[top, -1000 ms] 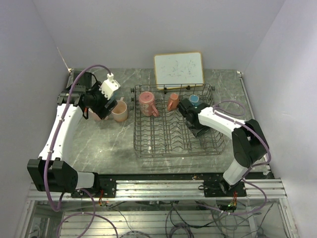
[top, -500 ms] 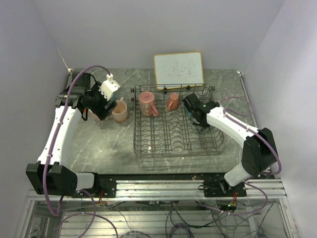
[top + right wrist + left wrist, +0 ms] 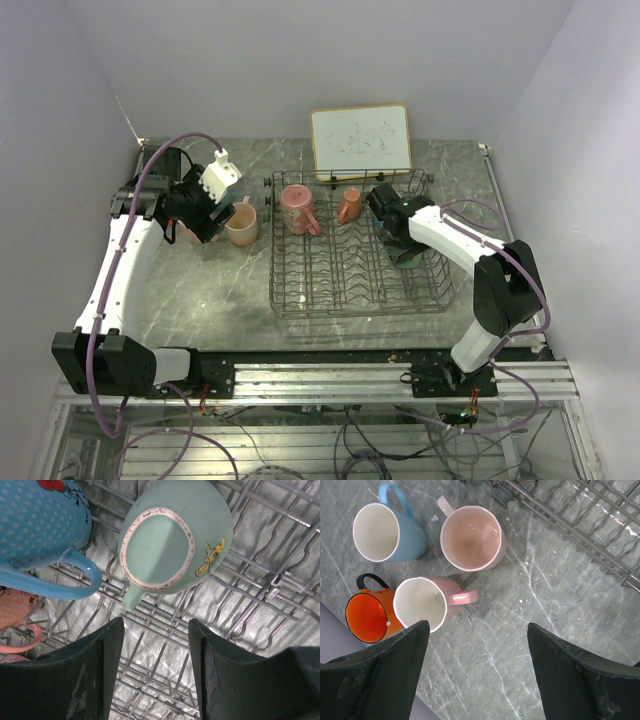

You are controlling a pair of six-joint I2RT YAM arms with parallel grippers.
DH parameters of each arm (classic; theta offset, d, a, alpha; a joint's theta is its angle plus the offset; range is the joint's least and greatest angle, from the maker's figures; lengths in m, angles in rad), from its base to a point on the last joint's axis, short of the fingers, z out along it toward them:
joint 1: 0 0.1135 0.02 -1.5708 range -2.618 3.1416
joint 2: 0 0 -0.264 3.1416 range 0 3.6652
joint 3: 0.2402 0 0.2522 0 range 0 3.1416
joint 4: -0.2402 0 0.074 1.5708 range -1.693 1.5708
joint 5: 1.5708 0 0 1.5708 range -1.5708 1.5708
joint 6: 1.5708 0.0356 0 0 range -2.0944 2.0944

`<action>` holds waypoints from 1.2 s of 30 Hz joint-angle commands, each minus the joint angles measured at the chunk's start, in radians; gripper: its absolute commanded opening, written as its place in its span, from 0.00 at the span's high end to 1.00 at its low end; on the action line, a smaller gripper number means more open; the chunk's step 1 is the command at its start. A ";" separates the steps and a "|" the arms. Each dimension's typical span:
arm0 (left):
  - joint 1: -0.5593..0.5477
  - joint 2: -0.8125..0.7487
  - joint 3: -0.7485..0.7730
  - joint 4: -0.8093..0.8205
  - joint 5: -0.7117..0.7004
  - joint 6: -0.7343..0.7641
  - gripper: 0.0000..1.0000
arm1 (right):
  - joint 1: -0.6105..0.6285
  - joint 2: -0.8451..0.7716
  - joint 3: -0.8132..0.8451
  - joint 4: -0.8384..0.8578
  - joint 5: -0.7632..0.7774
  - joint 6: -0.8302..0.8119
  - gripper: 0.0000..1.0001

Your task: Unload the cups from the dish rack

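Four cups stand upright on the table in the left wrist view: light blue point(image 3: 387, 530), peach point(image 3: 472, 537), pink point(image 3: 427, 602) and orange point(image 3: 367, 617). My left gripper point(image 3: 477, 627) hovers open just beside the pink one, holding nothing. In the dish rack point(image 3: 300, 290) sit a pink cup point(image 3: 297, 208) and an orange-pink cup point(image 3: 349, 205). My right gripper point(image 3: 156, 625) hangs open over the rack wires, just short of an upside-down teal cup point(image 3: 170, 540). A dotted blue cup point(image 3: 45, 520) lies to its left.
A wood-framed whiteboard point(image 3: 360, 140) stands behind the rack. The rack's far-left corner lies close to the cups on the table. Purple walls close in on both sides. The edge of another pink cup point(image 3: 15, 625) shows at the left of the right wrist view.
My right gripper has moved toward the back of the rack, and the right arm's elbow has swung out and back. The left arm has hardly moved.
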 commanded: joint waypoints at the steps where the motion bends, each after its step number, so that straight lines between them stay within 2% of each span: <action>1: 0.016 -0.019 0.003 -0.015 0.015 0.018 0.10 | -0.004 0.022 0.004 -0.010 -0.028 0.076 0.46; 7: 0.019 -0.022 -0.005 -0.013 0.023 0.023 0.11 | -0.054 0.061 0.031 -0.035 -0.062 0.113 0.45; 12: 0.024 -0.027 -0.011 -0.010 0.027 0.031 0.11 | -0.067 0.020 -0.010 -0.021 -0.059 0.137 0.45; 24: 0.035 -0.031 -0.007 -0.016 0.037 0.037 0.11 | -0.068 0.033 -0.022 -0.022 -0.064 0.005 0.53; 36: 0.034 -0.036 0.008 -0.030 0.051 0.027 0.11 | -0.039 -0.070 -0.097 -0.051 0.004 -0.034 0.57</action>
